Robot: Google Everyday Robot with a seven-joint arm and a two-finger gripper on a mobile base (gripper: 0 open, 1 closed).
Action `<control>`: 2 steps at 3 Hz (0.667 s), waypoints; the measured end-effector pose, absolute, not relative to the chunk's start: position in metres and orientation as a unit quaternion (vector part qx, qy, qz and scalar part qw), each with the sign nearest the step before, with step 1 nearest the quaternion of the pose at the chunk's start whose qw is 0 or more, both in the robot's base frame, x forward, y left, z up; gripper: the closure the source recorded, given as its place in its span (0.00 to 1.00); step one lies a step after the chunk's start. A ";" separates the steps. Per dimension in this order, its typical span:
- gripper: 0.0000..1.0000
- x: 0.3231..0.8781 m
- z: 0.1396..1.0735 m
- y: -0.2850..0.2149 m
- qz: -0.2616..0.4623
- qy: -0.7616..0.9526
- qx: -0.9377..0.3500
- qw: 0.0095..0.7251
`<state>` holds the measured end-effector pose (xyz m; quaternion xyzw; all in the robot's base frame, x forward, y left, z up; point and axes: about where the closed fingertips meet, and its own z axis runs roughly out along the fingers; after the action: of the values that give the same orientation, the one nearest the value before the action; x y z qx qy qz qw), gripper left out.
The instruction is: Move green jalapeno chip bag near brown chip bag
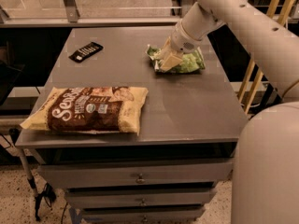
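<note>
The green jalapeno chip bag (190,62) lies crumpled at the far right of the grey table top (187,111). My gripper (166,60) reaches down from the upper right and sits on the bag's left end, touching it and hiding part of it. The brown chip bag (88,111) lies flat at the front left of the table, its left end hanging a little over the edge. A narrow stretch of table separates the two bags.
A small black snack bar lies at the far left of the table. Drawers (140,177) sit under the table top. My arm's large white body (266,167) fills the right side. Yellow rails (254,73) stand to the right.
</note>
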<state>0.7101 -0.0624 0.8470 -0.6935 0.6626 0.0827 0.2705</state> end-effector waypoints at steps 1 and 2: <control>1.00 0.697 0.873 -0.067 0.092 0.656 -0.690 0.293; 1.00 0.675 0.916 -0.075 0.095 0.645 -0.688 0.318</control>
<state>0.6752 -0.0753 0.9163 -0.6881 0.6452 0.0954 0.3180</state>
